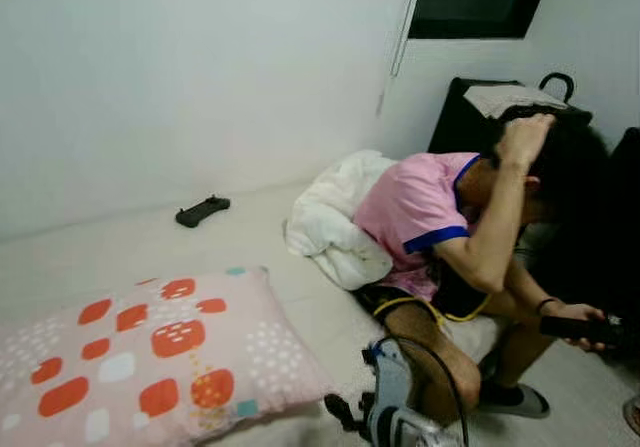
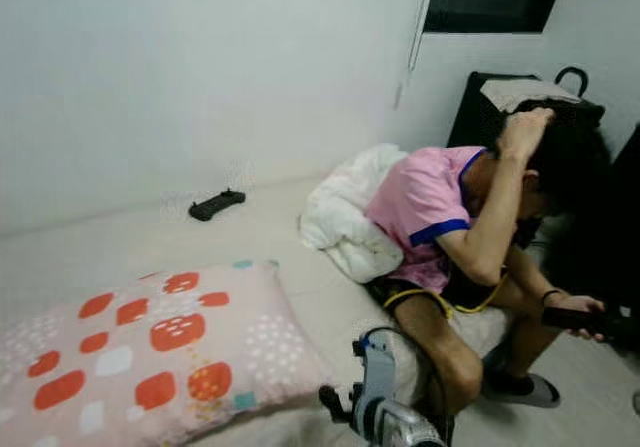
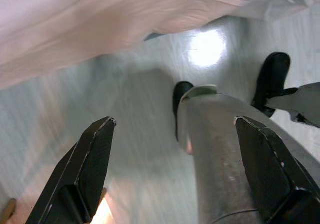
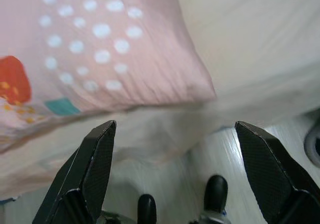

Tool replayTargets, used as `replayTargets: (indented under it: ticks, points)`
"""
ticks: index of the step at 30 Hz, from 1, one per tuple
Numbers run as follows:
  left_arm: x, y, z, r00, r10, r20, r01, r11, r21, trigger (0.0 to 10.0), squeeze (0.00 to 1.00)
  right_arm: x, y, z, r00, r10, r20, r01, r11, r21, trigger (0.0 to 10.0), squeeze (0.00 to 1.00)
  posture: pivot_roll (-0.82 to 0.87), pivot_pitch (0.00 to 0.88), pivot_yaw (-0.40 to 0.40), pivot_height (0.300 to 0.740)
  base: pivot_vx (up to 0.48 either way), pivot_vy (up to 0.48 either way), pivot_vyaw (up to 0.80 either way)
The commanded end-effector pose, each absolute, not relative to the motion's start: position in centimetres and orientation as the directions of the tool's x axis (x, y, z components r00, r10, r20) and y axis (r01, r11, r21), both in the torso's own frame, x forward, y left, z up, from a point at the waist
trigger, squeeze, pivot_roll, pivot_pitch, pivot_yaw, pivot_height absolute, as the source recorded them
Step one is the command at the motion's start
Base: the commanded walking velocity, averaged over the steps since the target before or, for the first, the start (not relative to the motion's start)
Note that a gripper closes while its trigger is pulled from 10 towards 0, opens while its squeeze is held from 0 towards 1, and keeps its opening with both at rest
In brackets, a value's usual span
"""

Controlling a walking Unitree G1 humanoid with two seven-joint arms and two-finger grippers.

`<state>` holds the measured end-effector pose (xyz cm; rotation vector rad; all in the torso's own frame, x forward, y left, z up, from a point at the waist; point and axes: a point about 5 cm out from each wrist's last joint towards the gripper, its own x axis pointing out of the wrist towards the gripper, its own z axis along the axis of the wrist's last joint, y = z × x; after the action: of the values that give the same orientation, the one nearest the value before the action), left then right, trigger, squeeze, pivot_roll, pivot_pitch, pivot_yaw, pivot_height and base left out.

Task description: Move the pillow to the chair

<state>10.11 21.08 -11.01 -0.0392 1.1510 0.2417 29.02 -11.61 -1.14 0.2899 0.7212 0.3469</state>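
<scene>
Here the pink pillow (image 1: 150, 357) (orange blotches, white dots) lies flat on the bed (image 1: 120, 242) at seven o'clock in the head view, its corner just beyond the right gripper (image 4: 172, 171), whose fingers are spread wide and empty. The left gripper (image 3: 172, 171) hangs over the floor, fingers likewise spread. At three o'clock a person (image 1: 440, 222) sits on the bed's edge beside a white blanket (image 1: 335, 217).

Silver right arm (image 1: 392, 387), black cable, long black fingers (image 4: 92, 169)
</scene>
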Motion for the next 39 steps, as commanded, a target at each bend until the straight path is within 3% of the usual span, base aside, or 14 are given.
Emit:
replayTargets:
  ticks: [1, 18, 39]
  points:
    - [8.7, 20.4, -11.5, 0.334, 0.147, -0.931, -0.198, 0.977, 0.083, 10.0, 0.00, 28.9, -11.8, -1.2, 0.702, 0.400, -0.590, -0.190, 0.903, 0.386, 10.0, 0.00, 0.10, 0.046, -0.112, 0.692, 0.000, 0.000, 0.00]
    - [8.7, 20.7, -11.5, 0.334, 0.152, -0.930, -0.194, 0.977, 0.090, 10.0, 0.00, 30.5, -10.9, 0.7, 0.738, 0.501, -0.452, -0.254, 0.826, 0.503, 10.0, 0.00, 0.11, 0.049, -0.103, 0.642, 0.000, 0.000, 0.00]
    - [6.4, 21.9, -11.6, 0.295, 0.173, -0.940, -0.175, 0.977, 0.125, 10.0, 0.00, 34.8, -9.4, 7.0, 0.815, 0.569, -0.108, -0.354, 0.637, 0.684, 10.0, 0.00, 0.14, 0.118, -0.054, 0.562, 0.000, 0.000, 0.00]
